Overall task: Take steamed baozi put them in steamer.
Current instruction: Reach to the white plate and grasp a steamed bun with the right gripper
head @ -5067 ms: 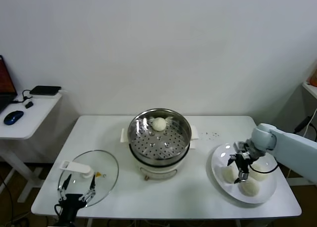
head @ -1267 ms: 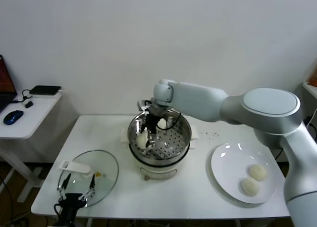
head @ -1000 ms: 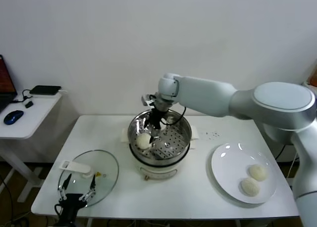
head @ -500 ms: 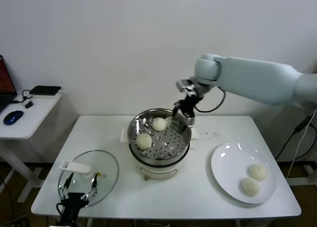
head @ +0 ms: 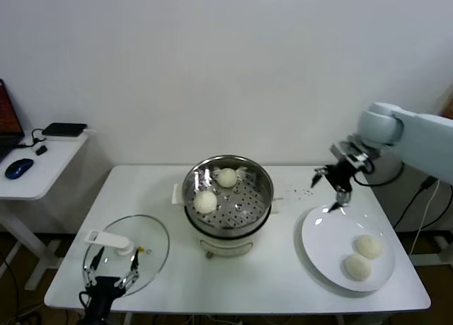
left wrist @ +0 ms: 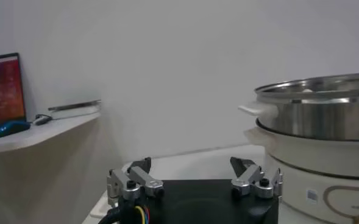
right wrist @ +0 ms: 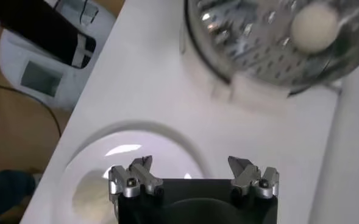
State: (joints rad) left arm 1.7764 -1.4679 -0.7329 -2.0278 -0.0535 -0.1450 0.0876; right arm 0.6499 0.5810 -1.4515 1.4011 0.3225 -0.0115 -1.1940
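The steel steamer (head: 228,197) on its white base stands mid-table with two cream-white baozi on its perforated tray, one at the back (head: 226,177) and one at the left (head: 205,202). Two more baozi (head: 368,246) (head: 356,268) lie on the white plate (head: 325,233) at the right. My right gripper (head: 331,187) is open and empty, in the air over the plate's far left rim. The right wrist view shows the plate (right wrist: 136,149), one bun on it (right wrist: 91,195) and the steamer (right wrist: 258,55) with a bun (right wrist: 314,25). My left gripper (head: 107,277) is parked open at the table's front left.
The round glass lid (head: 127,251) with a white handle lies at the front left beside the left gripper. A side desk (head: 35,162) with a mouse and a black device stands left of the table. The steamer's wall (left wrist: 319,115) rises well to the right of the left gripper (left wrist: 191,176) and farther back.
My right gripper set a bun down at the tray's left, then rose and swung right from over the steamer to above the plate's far left rim. The left arm stayed still.
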